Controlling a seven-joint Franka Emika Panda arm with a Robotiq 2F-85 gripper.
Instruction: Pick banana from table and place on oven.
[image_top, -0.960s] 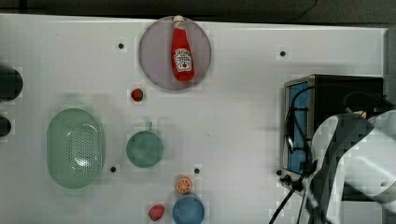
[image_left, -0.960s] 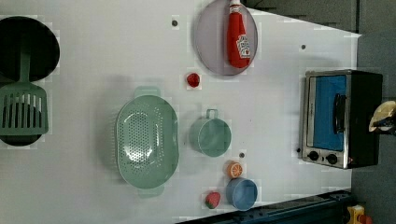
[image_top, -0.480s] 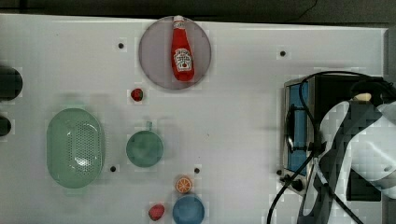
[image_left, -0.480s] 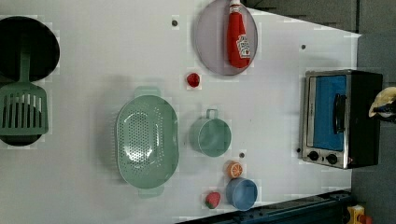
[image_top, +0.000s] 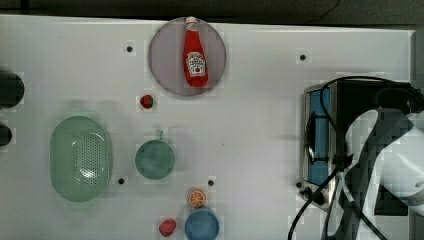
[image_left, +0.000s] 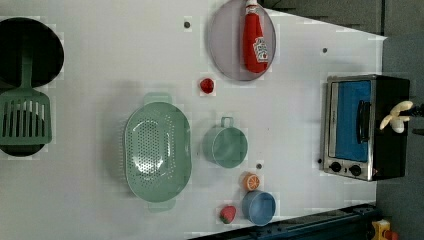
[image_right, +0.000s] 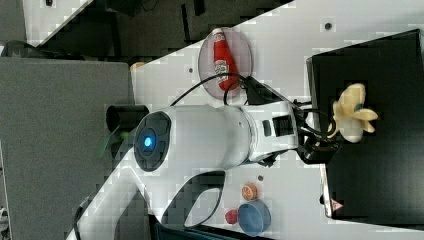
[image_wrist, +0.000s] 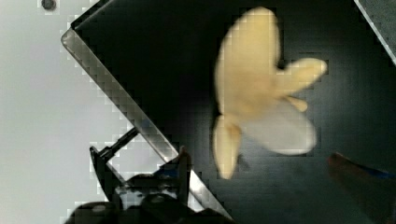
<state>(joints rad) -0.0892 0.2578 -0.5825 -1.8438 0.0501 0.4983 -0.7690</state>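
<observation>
The banana (image_wrist: 261, 93), pale yellow with its peel lobes spread, lies on the black top of the oven (image_right: 380, 170). In the right view the banana (image_right: 352, 117) rests near the top's front part, just past my gripper (image_right: 322, 145). My gripper (image_wrist: 258, 161) is open, its fingers (image_wrist: 183, 161) standing wide apart on either side of the banana and touching nothing. In the left view the banana (image_left: 395, 116) shows on the oven (image_left: 365, 127). In the top view my white arm (image_top: 395, 160) covers the oven (image_top: 320, 135) top. The oven stands on the white table (image_top: 250, 100).
A ketchup bottle (image_top: 195, 55) lies on a grey plate (image_top: 165, 65). A green colander (image_top: 80, 157), green cup (image_top: 155, 159), orange (image_top: 196, 197), blue bowl (image_top: 201, 225) and two strawberries (image_top: 146, 101) dot the table. A green spatula (image_left: 25, 120) lies over a black pan (image_left: 30, 50).
My fingers have spread apart and let go of the banana, which now rests on the oven top. The arm has shifted over the oven in the top view.
</observation>
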